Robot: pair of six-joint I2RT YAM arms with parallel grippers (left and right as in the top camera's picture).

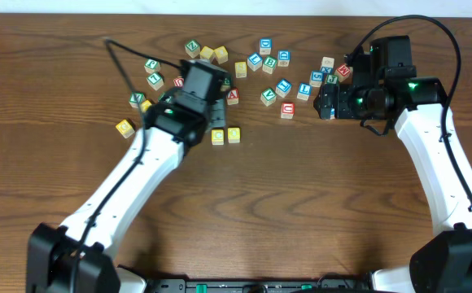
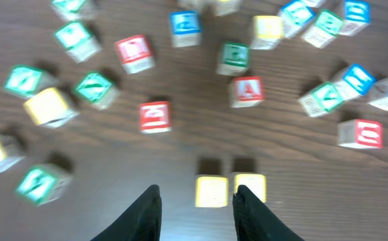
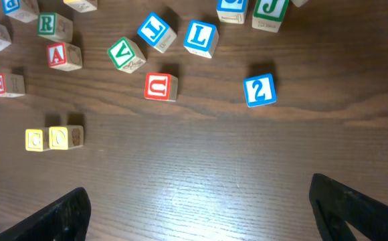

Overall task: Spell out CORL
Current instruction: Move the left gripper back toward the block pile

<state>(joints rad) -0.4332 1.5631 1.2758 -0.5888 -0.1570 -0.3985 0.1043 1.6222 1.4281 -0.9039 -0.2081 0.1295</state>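
Note:
Two pale yellow cubes, C [image 3: 36, 139] and O [image 3: 60, 137], sit side by side, a small gap between them, on the wooden table; from overhead they are the C cube [image 1: 218, 137] and the O cube [image 1: 233, 135]. My left gripper [image 2: 199, 191] hovers just short of them, open, with nothing between its fingers. The C cube [image 2: 211, 191] lies just beyond the gap and the O cube [image 2: 250, 187] past the right fingertip. The green R cube [image 3: 50, 25] and the blue L cube [image 3: 201, 37] lie loose in the scatter. My right gripper [image 3: 197, 187] is wide open over bare wood.
Several other letter cubes are strewn across the far half of the table: red A [image 3: 63, 55], green V [image 3: 127, 53], red U [image 3: 160, 87], blue 2 [image 3: 259, 90]. A black cable [image 1: 126, 69] runs past the left cluster.

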